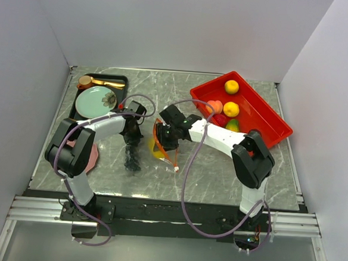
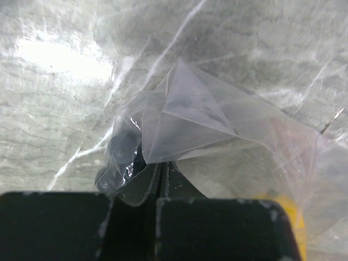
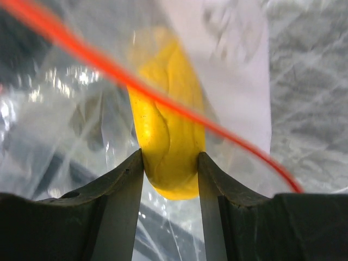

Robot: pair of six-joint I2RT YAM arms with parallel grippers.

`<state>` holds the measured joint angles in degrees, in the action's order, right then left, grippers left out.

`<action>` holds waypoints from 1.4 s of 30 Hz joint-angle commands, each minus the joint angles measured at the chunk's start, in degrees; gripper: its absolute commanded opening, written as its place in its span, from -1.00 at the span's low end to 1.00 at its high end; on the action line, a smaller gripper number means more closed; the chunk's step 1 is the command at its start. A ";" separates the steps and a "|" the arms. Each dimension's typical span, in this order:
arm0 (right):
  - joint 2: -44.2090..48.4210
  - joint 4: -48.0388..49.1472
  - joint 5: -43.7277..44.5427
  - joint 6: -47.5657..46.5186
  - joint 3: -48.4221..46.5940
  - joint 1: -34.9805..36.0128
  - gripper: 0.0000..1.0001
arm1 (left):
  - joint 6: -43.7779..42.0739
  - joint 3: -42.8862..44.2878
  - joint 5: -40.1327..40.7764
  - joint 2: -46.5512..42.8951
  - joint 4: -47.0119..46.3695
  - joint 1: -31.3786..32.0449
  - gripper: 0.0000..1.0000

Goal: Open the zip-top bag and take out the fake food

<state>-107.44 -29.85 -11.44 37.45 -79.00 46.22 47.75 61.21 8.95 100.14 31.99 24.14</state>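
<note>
Clear zip-top bag (image 1: 164, 145) held between two robot grippers at the middle of a grey marbled table (image 1: 218, 176).

The left gripper (image 2: 163, 173) is fully closed, pinching a fold of the bag's film. The right gripper (image 3: 170, 160) is partly closed, its jaws pressing both sides of one yellow fake food (image 3: 168, 119) piece at the bag, behind the orange zip strip (image 3: 109, 70). The tabletop is white-veined, with plain white walls on three sides. One red tray (image 1: 266, 116) at the back right holds five more pieces: two yellow, one peach, one red, one greenish. One black tray (image 1: 121, 94) at the back left carries one mint-green plate (image 1: 91, 104) and gold cutlery (image 1: 105, 83).
</note>
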 commanded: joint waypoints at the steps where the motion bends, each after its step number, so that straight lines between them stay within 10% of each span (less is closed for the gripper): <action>1: 4.60 -1.62 -2.45 -2.56 2.71 -0.43 -0.49 | 0.24 1.37 3.44 1.99 0.71 -1.03 -0.99; 30: 23.31 -9.17 2.29 -2.21 6.66 -6.66 -0.52 | -1.34 1.63 5.38 2.52 -0.44 -1.11 -0.98; 42: 28.95 -10.85 9.94 -2.56 9.48 -29.32 -0.51 | -1.78 3.30 1.95 0.15 -0.17 -1.20 -0.99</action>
<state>-80.36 -39.94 -7.22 35.27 -69.08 24.82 47.27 62.61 11.84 101.21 31.20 23.31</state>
